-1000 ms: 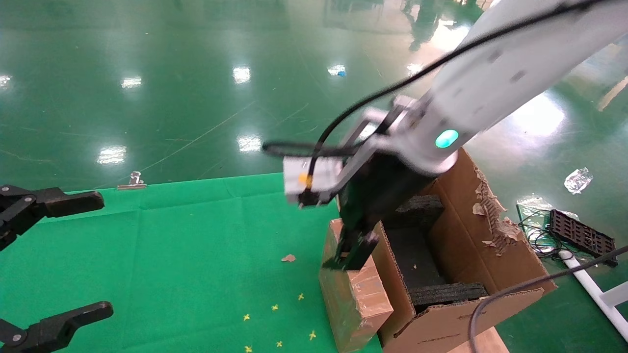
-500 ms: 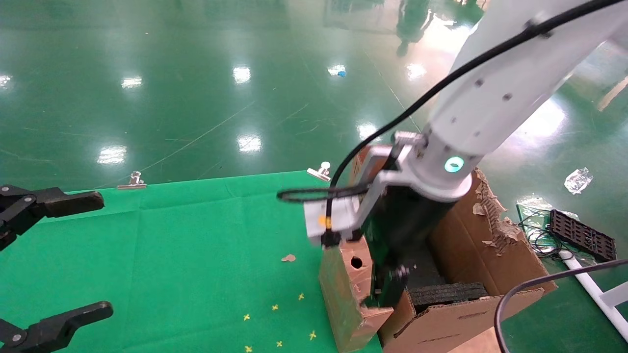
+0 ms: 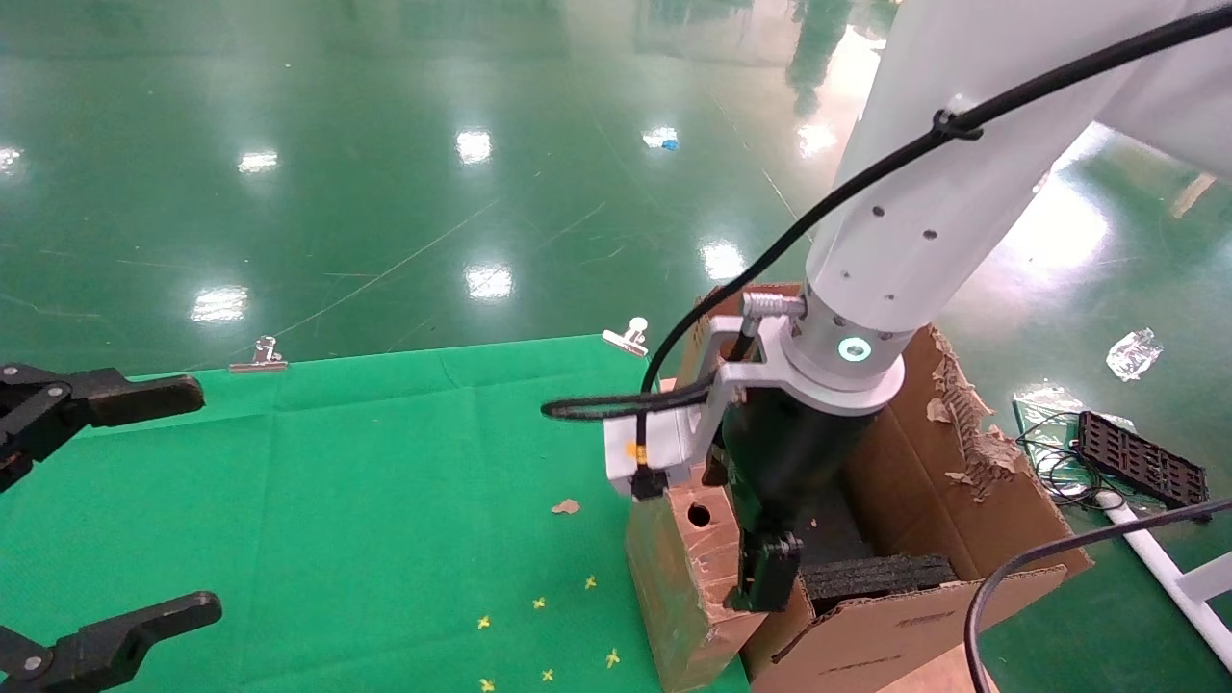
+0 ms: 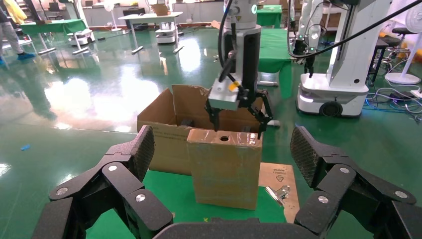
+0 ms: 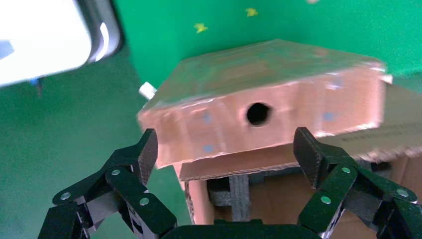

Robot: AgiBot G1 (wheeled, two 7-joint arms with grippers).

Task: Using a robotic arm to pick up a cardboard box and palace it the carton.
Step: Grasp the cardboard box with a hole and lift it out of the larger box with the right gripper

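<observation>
Box [image 3: 688, 568] not lifted yet, beside the carton [image 3: 924, 539], my right claw [image 3: 760, 577] spread wide above it, grasping nothing.

The right gripper [image 5: 224, 149] has its black fingers [image 5: 130, 164] spread wide apart, gripping nothing. Between and beyond them sits the small cardboard box [image 5: 263, 94], brown and taped, with a round hole [image 5: 258, 113] in the face turned toward the camera. Just beside it is the carton [image 5: 224, 172], showing a corrugated edge and dark foam [image 5: 236, 191] inside. A green cloth with small yellow marks [image 5: 200, 28] covers the tabletop [image 5: 169, 30].
</observation>
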